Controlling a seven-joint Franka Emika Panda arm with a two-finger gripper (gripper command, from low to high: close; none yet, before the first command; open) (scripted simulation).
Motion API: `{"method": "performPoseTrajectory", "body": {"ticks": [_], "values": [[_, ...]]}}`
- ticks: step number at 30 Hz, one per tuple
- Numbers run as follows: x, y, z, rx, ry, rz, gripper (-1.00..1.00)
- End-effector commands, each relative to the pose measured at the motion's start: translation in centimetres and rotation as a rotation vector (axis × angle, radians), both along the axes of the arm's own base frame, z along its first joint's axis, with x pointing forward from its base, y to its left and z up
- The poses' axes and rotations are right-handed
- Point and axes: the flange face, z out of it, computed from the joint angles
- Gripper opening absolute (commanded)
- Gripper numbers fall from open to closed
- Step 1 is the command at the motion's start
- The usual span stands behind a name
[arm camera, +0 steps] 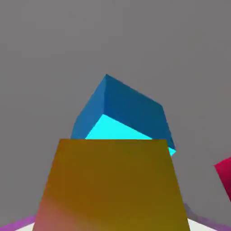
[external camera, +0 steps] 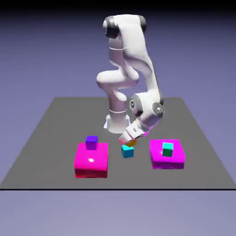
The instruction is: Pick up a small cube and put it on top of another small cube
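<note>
The small yellow-green cube point(arm camera: 113, 185) fills the lower half of the hand view, looking ochre in shadow, and it hides both fingertips. In the exterior view it shows as a small orange-yellow patch point(external camera: 131, 143) at the tip of my gripper point(external camera: 129, 141), which is shut on it. The bright cyan cube point(external camera: 127, 151) rests on the grey table just below and slightly to the exterior view's left of the held cube. In the hand view the cyan cube point(arm camera: 124, 115) lies right beyond the held cube, partly covered by it.
A magenta block point(external camera: 91, 160) on the exterior view's left carries a purple cube point(external camera: 91, 142). Another magenta block point(external camera: 167, 154) on the right carries a darker teal cube point(external camera: 168, 149); the left block's edge point(arm camera: 224, 176) shows at the hand view's right.
</note>
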Motion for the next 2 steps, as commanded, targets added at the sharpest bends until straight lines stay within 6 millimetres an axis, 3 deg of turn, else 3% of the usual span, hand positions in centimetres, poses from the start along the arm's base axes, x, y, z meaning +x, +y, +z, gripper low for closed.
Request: {"method": "performPoseTrajectory", "body": {"ticks": [1,2], "values": [[0.0,0.0,0.0,0.0,0.0,0.0,1.0],[0.6,0.4,1.3,-0.002,-0.001,0.0,1.0]]}}
